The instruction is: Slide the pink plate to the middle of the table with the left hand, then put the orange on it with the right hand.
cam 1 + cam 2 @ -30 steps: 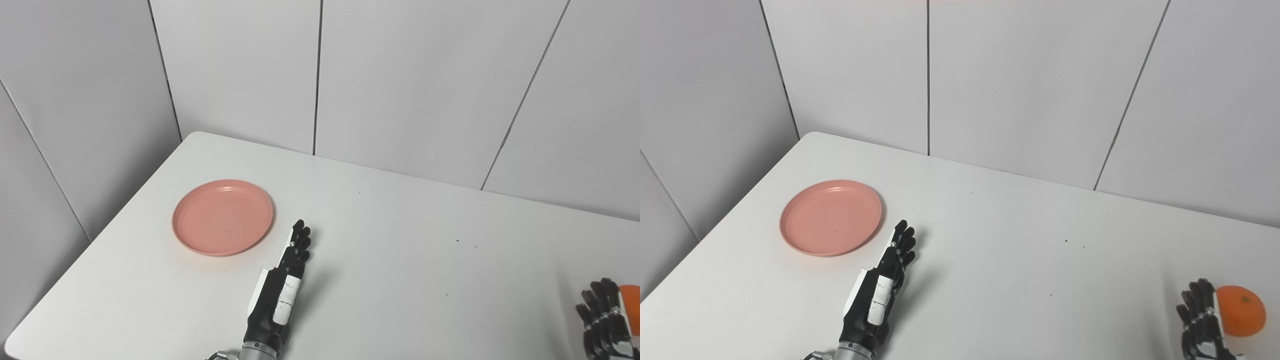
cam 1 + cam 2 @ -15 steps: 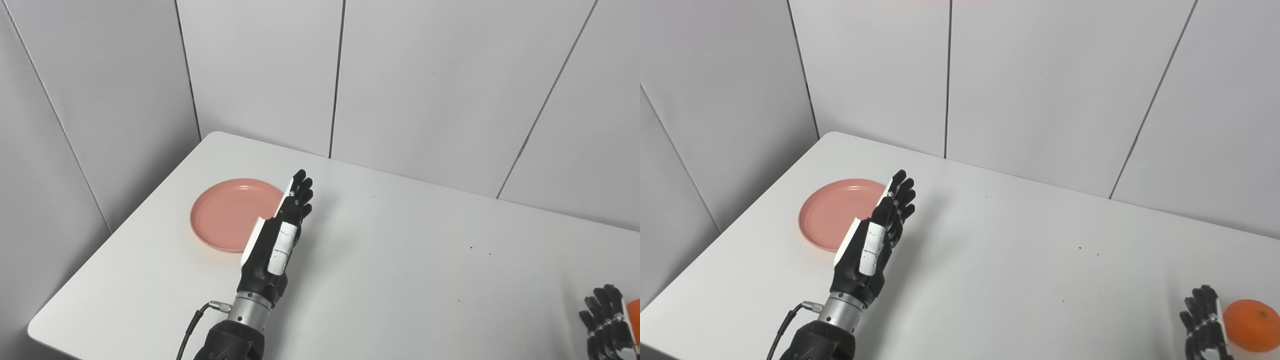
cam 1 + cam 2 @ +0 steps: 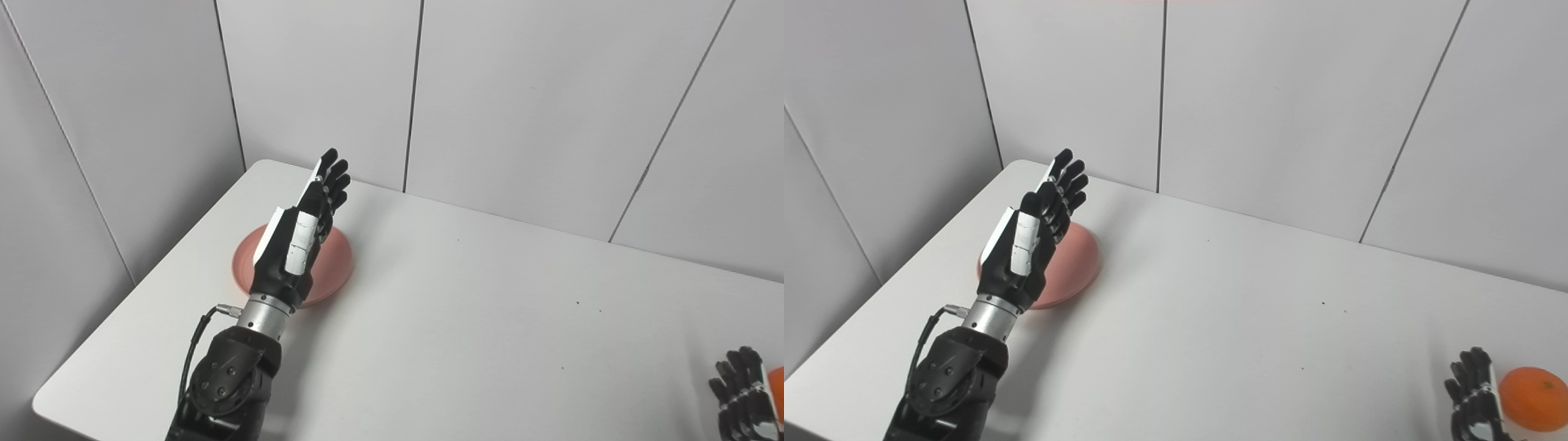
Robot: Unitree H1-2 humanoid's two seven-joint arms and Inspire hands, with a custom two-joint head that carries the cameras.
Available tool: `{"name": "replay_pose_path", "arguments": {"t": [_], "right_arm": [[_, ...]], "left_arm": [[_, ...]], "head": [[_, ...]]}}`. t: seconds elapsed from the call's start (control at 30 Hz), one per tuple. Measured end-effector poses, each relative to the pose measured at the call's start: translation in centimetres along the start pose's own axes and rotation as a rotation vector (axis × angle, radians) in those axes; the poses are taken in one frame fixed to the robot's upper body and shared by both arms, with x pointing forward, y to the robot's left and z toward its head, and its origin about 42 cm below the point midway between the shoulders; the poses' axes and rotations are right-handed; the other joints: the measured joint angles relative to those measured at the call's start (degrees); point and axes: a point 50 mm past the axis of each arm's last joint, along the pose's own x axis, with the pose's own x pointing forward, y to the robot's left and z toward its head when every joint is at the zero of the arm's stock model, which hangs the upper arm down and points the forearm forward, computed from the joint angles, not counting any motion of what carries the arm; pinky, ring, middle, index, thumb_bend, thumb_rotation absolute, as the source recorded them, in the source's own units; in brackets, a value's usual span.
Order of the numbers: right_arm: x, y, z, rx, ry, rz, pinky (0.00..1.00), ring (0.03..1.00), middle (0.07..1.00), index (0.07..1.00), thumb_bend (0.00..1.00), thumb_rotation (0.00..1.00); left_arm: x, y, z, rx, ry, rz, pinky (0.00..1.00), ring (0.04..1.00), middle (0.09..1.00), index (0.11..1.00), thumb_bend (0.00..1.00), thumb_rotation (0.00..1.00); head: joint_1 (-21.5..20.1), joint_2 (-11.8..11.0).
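Left hand (image 3: 300,236) open, fingers straight, raised over plate (image 3: 337,266), hiding most of it | plate under and right of its palm, near tabletop (image 3: 465,343) far-left corner | right hand (image 3: 1473,392) empty, fingers loosely spread, low at near-right edge | orange (image 3: 1525,398) just right of it, on tabletop | no writing legible

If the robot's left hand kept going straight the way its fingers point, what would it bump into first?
Probably the wall behind the table's far corner. The left hand is raised over the pink plate, its fingers pointing up and away, with nothing else along that line. Depth is hard to judge.
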Motion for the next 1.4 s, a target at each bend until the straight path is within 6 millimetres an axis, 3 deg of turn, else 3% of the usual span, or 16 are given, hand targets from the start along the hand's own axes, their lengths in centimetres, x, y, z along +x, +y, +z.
{"name": "replay_pose_path", "arguments": {"t": [0.27,0.47,0.63,0.9,1.23,1.4], "right_arm": [[0.1,0.0,0.0,0.006,-0.002,-0.003,1.00,1.000,0.990,1.000,0.94,1.00],[0.1,0.1,0.0,0.006,-0.003,-0.004,1.00,1.000,0.982,1.000,0.95,1.00],[0.1,0.1,0.0,0.004,-0.002,-0.006,1.00,0.998,0.980,1.000,0.95,1.00],[0.1,0.0,0.0,0.002,-0.002,-0.012,1.00,0.986,0.977,1.000,0.94,1.00],[0.1,0.0,0.0,0.002,-0.006,-0.012,1.00,0.985,0.967,1.000,0.93,1.00],[0.0,0.0,0.0,0.001,-0.011,-0.009,1.00,0.976,0.960,1.000,0.94,1.00]], "left_arm": [[1.9,3.6,0.2,0.054,0.004,0.009,0.97,0.914,0.942,1.000,1.00,0.99],[4.0,7.3,-0.7,0.064,0.054,0.024,0.92,0.898,0.948,1.000,1.00,0.97],[5.0,8.8,-1.9,0.070,0.056,0.043,0.89,0.885,0.960,1.000,1.00,0.96],[5.2,12.5,-5.3,0.092,0.103,0.073,0.91,0.861,0.954,1.000,1.00,0.96],[5.4,14.8,-6.9,0.035,0.105,0.117,0.75,0.791,0.849,0.965,1.00,0.94],[4.9,16.5,-8.6,0.025,0.153,0.165,0.75,0.775,0.834,0.962,1.00,0.93]], "head": [[-0.18,0.44],[-0.18,0.44],[-0.18,0.44],[-0.18,0.00],[-0.09,0.00],[-0.26,0.09]]}}
